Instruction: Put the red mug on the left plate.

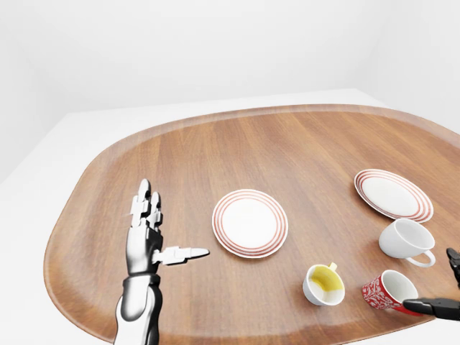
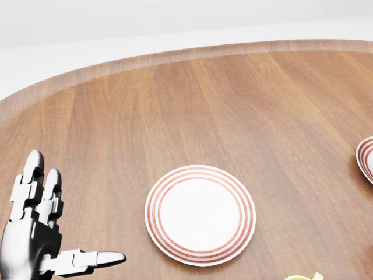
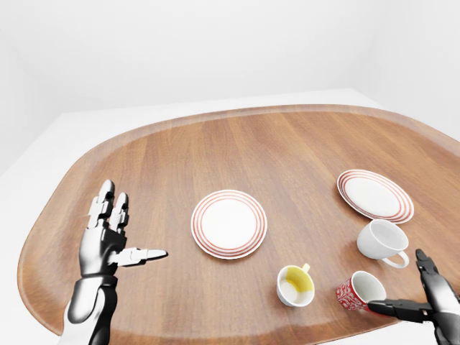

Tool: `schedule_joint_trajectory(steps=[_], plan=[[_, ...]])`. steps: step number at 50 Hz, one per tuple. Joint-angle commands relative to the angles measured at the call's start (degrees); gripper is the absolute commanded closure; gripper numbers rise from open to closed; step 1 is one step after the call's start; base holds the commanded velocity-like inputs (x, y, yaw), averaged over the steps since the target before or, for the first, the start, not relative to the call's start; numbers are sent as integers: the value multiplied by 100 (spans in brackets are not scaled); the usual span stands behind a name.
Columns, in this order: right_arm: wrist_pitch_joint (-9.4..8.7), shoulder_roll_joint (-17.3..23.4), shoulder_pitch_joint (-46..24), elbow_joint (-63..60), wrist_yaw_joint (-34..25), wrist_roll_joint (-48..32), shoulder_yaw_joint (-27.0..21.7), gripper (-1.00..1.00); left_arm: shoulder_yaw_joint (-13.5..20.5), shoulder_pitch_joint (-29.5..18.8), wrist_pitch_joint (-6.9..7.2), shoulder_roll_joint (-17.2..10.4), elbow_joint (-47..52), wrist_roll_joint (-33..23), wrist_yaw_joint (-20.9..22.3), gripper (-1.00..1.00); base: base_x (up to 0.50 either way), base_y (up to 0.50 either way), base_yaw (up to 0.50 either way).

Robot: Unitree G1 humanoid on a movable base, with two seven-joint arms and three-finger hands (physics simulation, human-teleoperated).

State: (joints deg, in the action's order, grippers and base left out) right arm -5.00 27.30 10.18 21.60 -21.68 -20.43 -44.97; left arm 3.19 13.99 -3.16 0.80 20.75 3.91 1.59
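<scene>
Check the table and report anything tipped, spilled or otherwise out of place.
The red mug stands upright near the table's bottom-right edge in the right-eye view, its mouth facing the camera; the right hand is open beside it. The white mug also looks upright. Nothing is spilled or broken.

left plate [image 3: 228, 223] mid-table | mug [image 3: 356, 291] lower right | right plate [image 3: 375, 195] far right

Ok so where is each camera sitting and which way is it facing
Head view: on the head, tilted down at the left plate; shows only the left hand.
Left-eye view: on the head, wider over the wooden table; left arm, right fingertips.
Right-eye view: same, shifted; right hand by the red mug.
The eye views share both plates and all three cups.
</scene>
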Motion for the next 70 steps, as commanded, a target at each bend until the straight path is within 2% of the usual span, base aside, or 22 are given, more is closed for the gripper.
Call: schedule_joint_trajectory(steps=[1,15,34,49,50,51,52,53,70], plan=[[0,154,-301,-173,-250,-267,351,-100,4,-17,12,-3,-16,5,-4,-100,0,0,0],[0,408,-874,-121,-721,-773,990,-100,-8,-19,2,-4,-29,-9,-10,-100,0,0,0],[0,433,-831,935,-269,-310,1198,-100,-18,4,-1,-3,-7,-13,-7,-100,0,0,0],[0,511,-832,1381,-126,-14,1413,-100,-23,17,-6,-1,8,-19,-6,-100,0,0,0],[0,509,-824,1387,-127,-8,1429,-71,-23,14,-4,-1,6,-18,-6,-100,0,0,0],[0,511,-813,1398,-106,-8,1436,41,-24,11,-4,-1,2,-22,-9,-100,0,0,0],[0,513,-808,1399,-110,-2,1438,94,-25,11,-5,-1,2,-22,-9,-100,0,0,0],[0,503,-789,1415,-148,9,1458,100,-29,13,-9,-2,2,-27,-8,-100,0,0,0],[0,574,-860,1841,-66,112,1641,100,-20,-15,7,-5,-20,-19,-13,-100,0,0,0]])
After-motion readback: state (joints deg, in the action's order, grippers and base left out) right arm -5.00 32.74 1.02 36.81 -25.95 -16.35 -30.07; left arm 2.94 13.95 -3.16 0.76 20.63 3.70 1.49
